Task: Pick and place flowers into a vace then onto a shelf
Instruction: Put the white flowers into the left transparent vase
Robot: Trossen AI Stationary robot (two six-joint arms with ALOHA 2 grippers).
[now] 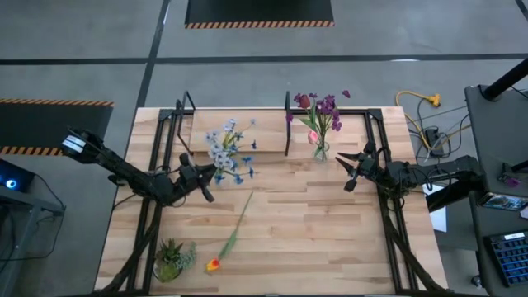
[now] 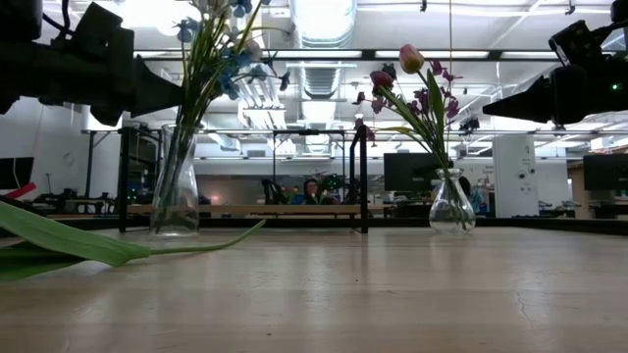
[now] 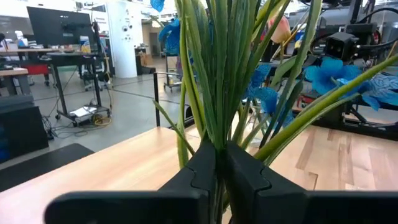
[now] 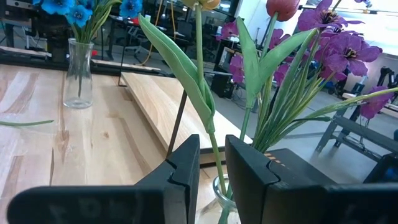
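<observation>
While we scan the table from its left side, we find the left gripper (image 1: 208, 183) at about nine o'clock from table centre, fingers shut on the stems of the blue and white flowers (image 1: 224, 153); our left wrist view shows the dark pads pinched tight around the green bundle just above where we take the neck of the left vase (image 2: 177, 186) to be. A loose orange flower (image 1: 214, 264) lies at seven o'clock, its long stem running up toward centre, with a small potted plant (image 1: 170, 259) just beside it. The shelf (image 1: 247, 132) sits at twelve o'clock. At two o'clock the right vase (image 1: 320, 151) holds purple and pink flowers (image 1: 322, 110), and the right gripper (image 1: 353, 169) hovers just beside it at three o'clock, fingers parted with nothing between them, not yet clamped

We judge the risks as these: lifting by the stems alone could pull the blooms out and leave the left vase behind, or tip the glass; the right fingers closing low could nudge the narrow right vase over; either bunch could snag the shelf's black brackets on the way up; the loose flower could be swept off the edge

We read no brand, label or writing anywhere
</observation>
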